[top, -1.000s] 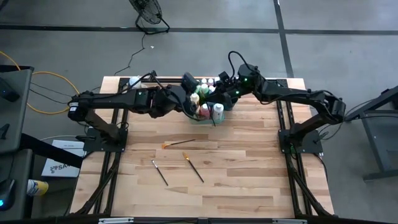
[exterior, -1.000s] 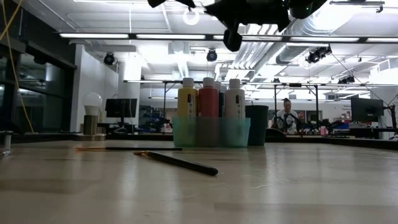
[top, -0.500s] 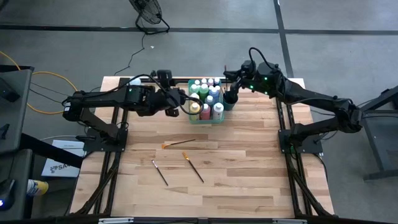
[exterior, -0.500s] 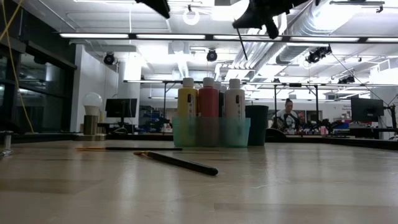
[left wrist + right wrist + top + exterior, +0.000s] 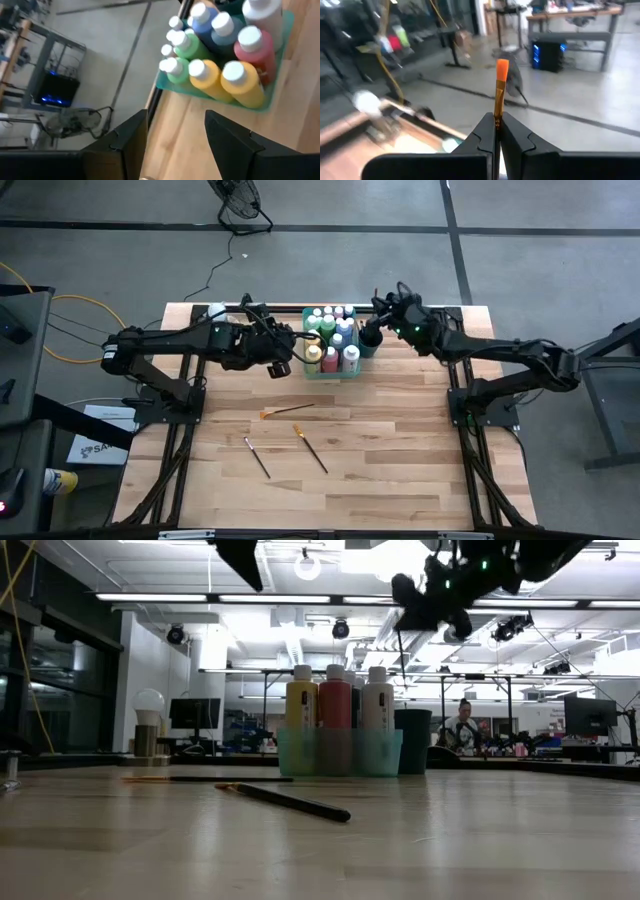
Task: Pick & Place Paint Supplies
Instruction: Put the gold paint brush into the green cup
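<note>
My right gripper pinches a light, stiff paintbrush by the ferrule; left gripper, jaws apart, hangs at nine o'clock of the bottles.

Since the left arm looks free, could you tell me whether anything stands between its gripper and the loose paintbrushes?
Nothing visible does. The left gripper, jaws open, hangs beside the teal plastic tray of paint bottles; only bare wooden table lies between it and the nearest thin orange-tipped paintbrush.

Paintbrush handle hidden below right end effector fingers — left room blurred.
</note>
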Controlling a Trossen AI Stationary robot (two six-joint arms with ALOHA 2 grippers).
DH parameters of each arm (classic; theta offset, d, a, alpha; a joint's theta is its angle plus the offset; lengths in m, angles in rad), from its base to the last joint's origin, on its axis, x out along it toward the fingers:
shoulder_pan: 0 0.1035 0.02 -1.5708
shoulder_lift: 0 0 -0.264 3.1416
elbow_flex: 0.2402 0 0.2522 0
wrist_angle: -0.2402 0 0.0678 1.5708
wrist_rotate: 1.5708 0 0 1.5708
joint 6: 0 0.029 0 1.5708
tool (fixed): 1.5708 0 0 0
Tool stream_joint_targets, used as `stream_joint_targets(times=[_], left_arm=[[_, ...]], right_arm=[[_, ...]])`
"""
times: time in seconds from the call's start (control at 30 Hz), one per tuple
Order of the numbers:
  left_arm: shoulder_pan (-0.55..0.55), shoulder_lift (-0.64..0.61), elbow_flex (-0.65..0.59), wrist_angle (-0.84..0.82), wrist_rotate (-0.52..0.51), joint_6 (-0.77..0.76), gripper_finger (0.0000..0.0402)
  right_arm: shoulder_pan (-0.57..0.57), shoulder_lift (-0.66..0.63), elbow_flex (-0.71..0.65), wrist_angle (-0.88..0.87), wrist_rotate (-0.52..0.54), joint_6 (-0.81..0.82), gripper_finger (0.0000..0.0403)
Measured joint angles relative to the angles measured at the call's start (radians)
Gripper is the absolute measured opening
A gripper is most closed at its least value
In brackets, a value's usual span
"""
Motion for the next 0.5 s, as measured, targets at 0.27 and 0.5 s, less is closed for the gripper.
stream_joint_targets(times=[0.27,0.5], left_arm=[[0.000,0.000,-0.088,0.005,0.027,-0.105,0.0191],[0.000,0.000,-0.183,0.022,0.063,-0.196,0.0191]], right_arm=[[-0.005,0.015,-0.103,0.051,0.054,0.041,0.0005],[-0.018,0.020,-0.154,0.072,0.027,0.112,0.0022]])
